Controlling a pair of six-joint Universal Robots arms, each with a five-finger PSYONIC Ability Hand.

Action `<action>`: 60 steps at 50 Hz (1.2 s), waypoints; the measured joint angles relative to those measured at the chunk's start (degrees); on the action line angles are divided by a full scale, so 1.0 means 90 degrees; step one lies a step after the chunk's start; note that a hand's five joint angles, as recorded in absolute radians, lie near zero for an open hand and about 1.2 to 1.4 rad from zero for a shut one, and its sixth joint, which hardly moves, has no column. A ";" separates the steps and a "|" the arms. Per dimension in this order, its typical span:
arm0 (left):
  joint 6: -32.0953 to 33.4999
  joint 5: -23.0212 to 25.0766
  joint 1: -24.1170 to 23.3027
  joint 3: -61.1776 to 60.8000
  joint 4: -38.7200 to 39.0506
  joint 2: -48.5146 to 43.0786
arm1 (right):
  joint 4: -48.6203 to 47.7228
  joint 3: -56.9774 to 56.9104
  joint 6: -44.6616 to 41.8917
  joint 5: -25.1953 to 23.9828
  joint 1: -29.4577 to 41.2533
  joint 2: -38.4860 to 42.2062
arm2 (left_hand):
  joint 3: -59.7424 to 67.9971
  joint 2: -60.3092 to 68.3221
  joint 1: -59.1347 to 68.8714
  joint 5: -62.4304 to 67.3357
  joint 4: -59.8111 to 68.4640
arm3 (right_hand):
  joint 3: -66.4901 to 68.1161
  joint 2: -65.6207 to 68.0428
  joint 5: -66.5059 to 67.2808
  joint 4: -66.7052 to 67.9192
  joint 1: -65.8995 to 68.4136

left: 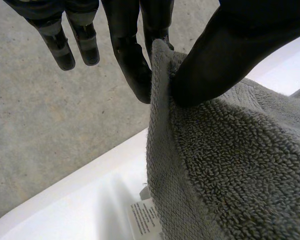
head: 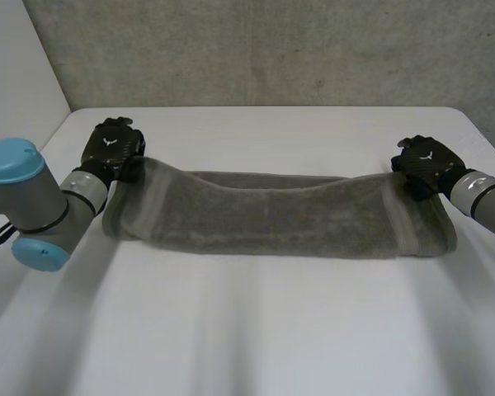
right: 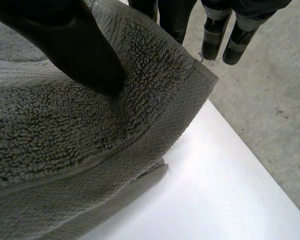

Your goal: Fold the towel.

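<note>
A grey terry towel (head: 272, 214) stretches across the white table (head: 247, 330) in a long band, sagging in its middle. My left hand (head: 111, 148) pinches the towel's far left corner (left: 162, 65) between thumb and fingers. My right hand (head: 425, 165) pinches the far right corner (right: 185, 60) the same way, thumb pressed on the pile. Both corners are lifted a little above the table while the near edge rests on it. A white care label (left: 145, 217) hangs under the towel (left: 230, 165) by my left hand.
The table's far edge (head: 264, 108) runs just behind both hands, with a grey concrete wall (head: 272, 49) beyond it. Grey floor (right: 270, 90) lies past the table edge beside my right hand. Bare table spreads in front of the towel.
</note>
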 measured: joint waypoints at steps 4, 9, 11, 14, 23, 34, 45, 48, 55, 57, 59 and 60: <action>0.0000 -0.0189 -0.0019 -0.0006 0.0267 -0.0012 | -0.0049 -0.0061 -0.0005 0.0049 0.0020 0.0113 | 0.0000 0.0000 0.0000 0.0000 0.0000 | 0.0000 0.0000 0.0000 0.0000 0.0000; 0.0005 -0.0343 -0.0020 -0.0015 0.0561 -0.0062 | -0.0163 -0.0111 -0.0006 0.0130 0.0024 0.0228 | 0.0000 0.0000 0.0000 0.0000 0.0000 | 0.0000 0.0000 0.0000 -0.0001 0.0000; 0.0007 -0.0380 -0.0019 -0.0009 0.0650 -0.0108 | -0.0279 -0.0129 0.0000 0.0199 0.0023 0.0263 | 0.0000 0.0000 0.0000 0.0000 -0.0001 | 0.0000 0.0000 -0.0001 -0.0001 0.0000; 0.0010 -0.0396 -0.0018 0.0002 0.0713 -0.0161 | -0.0463 -0.0139 0.0024 0.0303 0.0022 0.0283 | 0.0000 0.0000 0.0000 0.0000 0.0000 | 0.0000 0.0000 0.0000 0.0000 0.0001; 0.0039 -0.0391 -0.0021 0.0075 0.0831 -0.0325 | -0.0952 -0.0171 0.0314 0.0447 0.0025 0.0310 | 0.0000 0.0000 0.0000 0.0000 0.0000 | 0.0000 0.0000 -0.0001 -0.0001 0.0001; 0.0079 -0.0433 -0.0026 0.0213 0.0838 -0.0545 | -0.1242 -0.0588 0.0426 0.0527 0.0197 0.0762 | 0.0000 0.0000 0.0000 0.0000 0.0000 | 0.0000 -0.0361 -0.0299 0.0000 -0.0333; 0.0104 -0.0674 -0.0026 0.0257 0.0826 -0.0503 | -0.1519 -0.0841 0.0348 0.1264 0.0323 0.0917 | 0.0000 -0.5011 -0.4539 -0.5009 -0.0001 | 0.0000 -0.6081 -0.6698 -0.0001 -0.6099; 0.0153 -0.0771 -0.0026 0.0241 0.0812 -0.0339 | -0.1626 -0.0723 0.0353 0.1456 0.0332 0.0655 | 0.0000 -0.6946 -0.6327 -0.6973 -0.0001 | 0.0001 -0.7404 -0.6971 -0.0001 -0.7319; 0.0445 -0.0868 -0.0023 -0.0044 0.0743 0.0381 | -0.1753 0.0073 0.0408 0.1688 0.0290 -0.0526 | 0.0000 -0.7108 -0.6401 -0.7072 0.0000 | 0.0000 -0.7948 -0.6971 -0.0001 -0.7607; 0.0549 -0.0866 -0.0021 -0.0250 0.0719 0.0662 | -0.1735 0.0481 0.0427 0.1704 0.0271 -0.0951 | 0.0000 -0.7108 -0.6401 -0.7072 0.0000 | 0.0001 -0.7948 -0.6971 -0.0001 -0.7607; 0.0622 -0.0855 -0.0022 -0.0456 0.0676 0.0877 | -0.1698 0.0843 0.0437 0.1700 0.0261 -0.1268 | 0.0000 -0.7108 -0.6401 -0.7072 0.0000 | 0.0000 -0.7948 -0.6971 -0.0001 -0.7607; 0.0642 -0.0850 -0.0023 -0.0522 0.0660 0.0942 | -0.1684 0.0959 0.0438 0.1697 0.0258 -0.1364 | 0.0000 -0.7108 -0.6401 -0.7072 0.0000 | 0.0000 -0.7948 -0.6971 -0.0001 -0.7607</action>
